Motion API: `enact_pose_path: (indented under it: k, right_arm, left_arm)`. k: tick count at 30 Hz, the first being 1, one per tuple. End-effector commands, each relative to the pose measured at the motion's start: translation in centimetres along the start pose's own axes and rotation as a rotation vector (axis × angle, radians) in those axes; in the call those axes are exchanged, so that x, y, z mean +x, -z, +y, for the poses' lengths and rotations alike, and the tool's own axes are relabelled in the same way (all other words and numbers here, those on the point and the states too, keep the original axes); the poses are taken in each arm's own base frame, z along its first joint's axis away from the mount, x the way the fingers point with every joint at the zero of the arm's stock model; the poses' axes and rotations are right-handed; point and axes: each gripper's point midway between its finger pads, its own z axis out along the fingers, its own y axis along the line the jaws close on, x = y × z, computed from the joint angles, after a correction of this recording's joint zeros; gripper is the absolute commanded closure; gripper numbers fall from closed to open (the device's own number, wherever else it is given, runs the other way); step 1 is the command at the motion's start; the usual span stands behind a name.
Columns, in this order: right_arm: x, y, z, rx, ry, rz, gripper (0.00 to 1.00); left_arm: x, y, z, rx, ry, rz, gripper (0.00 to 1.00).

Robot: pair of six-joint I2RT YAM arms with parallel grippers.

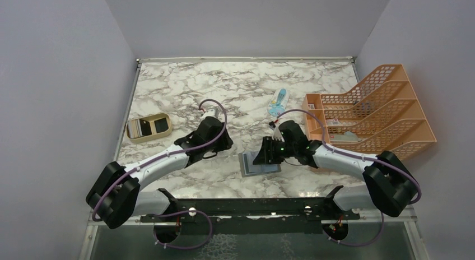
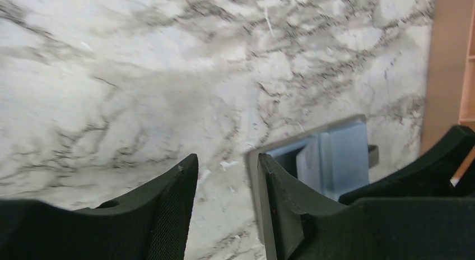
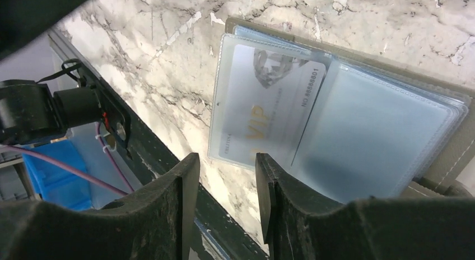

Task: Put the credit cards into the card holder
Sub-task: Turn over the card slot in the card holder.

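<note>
The card holder (image 1: pixel 253 166) lies open on the marble table near the front middle, its pale blue-grey clear pockets facing up (image 3: pixel 369 142). One pale credit card (image 3: pixel 263 108) with gold "VIP" print sits inside the left pocket. My right gripper (image 3: pixel 224 162) hovers over the holder's near left corner (image 1: pixel 268 153), open and empty. My left gripper (image 2: pixel 227 165) is open and empty just left of the holder (image 2: pixel 336 156), low over bare marble (image 1: pixel 228 145). No other loose cards show clearly.
A tan oval two-compartment tray (image 1: pixel 148 127) sits at the left. A light blue-and-white packet (image 1: pixel 277 102) lies behind the holder. A large orange mesh file rack (image 1: pixel 375 108) with small items in it stands at the right. The table's front edge rail (image 3: pixel 117 131) is close.
</note>
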Motion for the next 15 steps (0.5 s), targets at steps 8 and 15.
enact_pose_path:
  k: [8,15]
  right_arm:
    - [-1.3,-2.1,-3.0,0.205,0.042,0.040,0.59]
    - [-1.3,-1.8,-4.1,0.339,0.093,0.023,0.59]
  left_arm:
    - [-4.2,2.0,4.5,-0.124,-0.040,-0.025,0.54]
    - [-2.6,1.4,1.6,0.045,0.022,0.048,0.60]
